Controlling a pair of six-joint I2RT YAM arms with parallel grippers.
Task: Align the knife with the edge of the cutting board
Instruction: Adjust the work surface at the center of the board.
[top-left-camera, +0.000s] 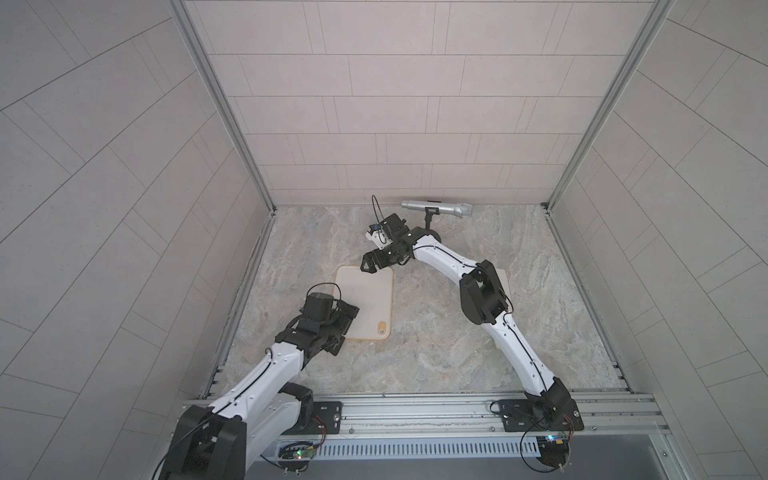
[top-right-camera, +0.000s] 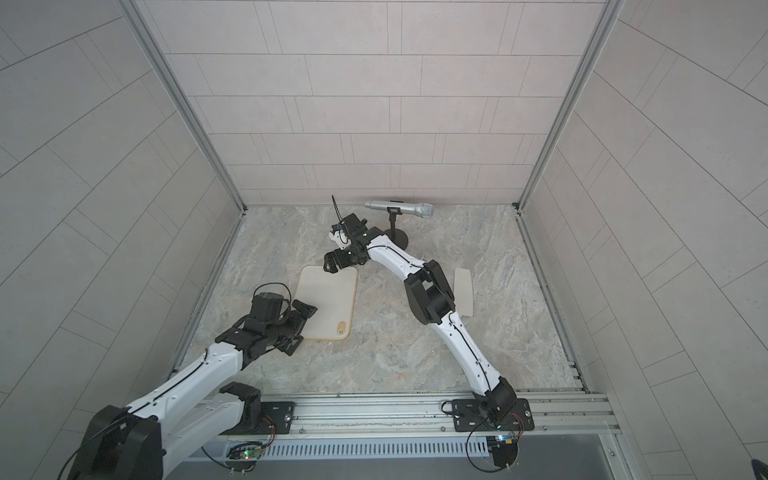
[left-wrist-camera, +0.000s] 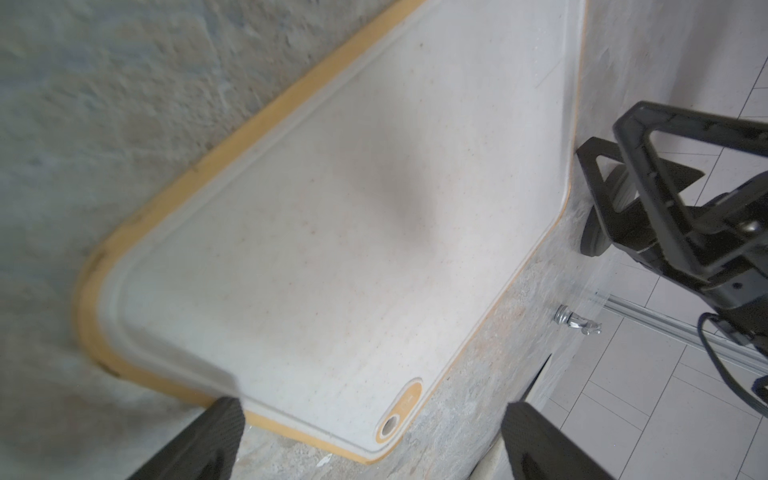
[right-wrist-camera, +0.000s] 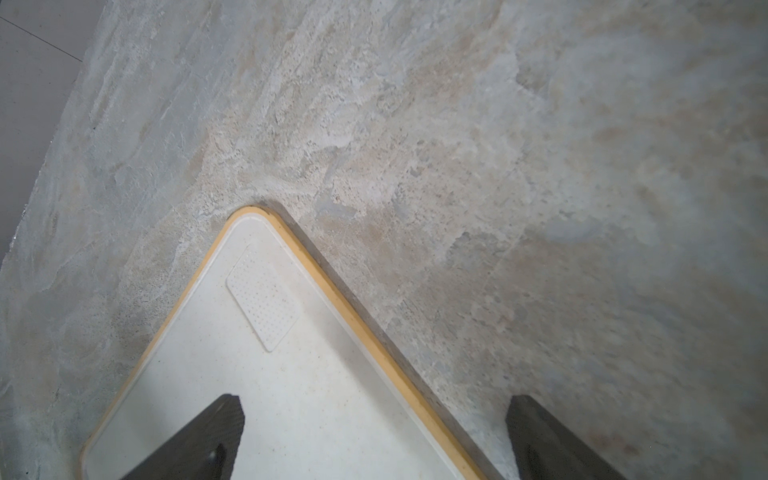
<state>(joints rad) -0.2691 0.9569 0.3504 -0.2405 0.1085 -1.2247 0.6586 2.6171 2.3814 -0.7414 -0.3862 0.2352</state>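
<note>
- Plainly, the knife (top-right-camera: 464, 291) is seen lying well apart from the cutting board (top-right-camera: 330, 299), out past the board's long edge on the hole's side. The right arm's elbow stands between them. Only the pale blade is shown; the handle cannot be made out.
- Its long axis is judged to run roughly parallel to that board edge, so a sideways carry with little turning is called for.
- The right gripper (top-right-camera: 330, 266) is held over the board's far edge, jaws spread, nothing between them.
- The left gripper (top-right-camera: 298, 328) is placed at the board's near corner away from the hole, jaws likewise apart and empty.
- The right gripper is judged the nearer, since the knife lies on its side of the board.
</note>
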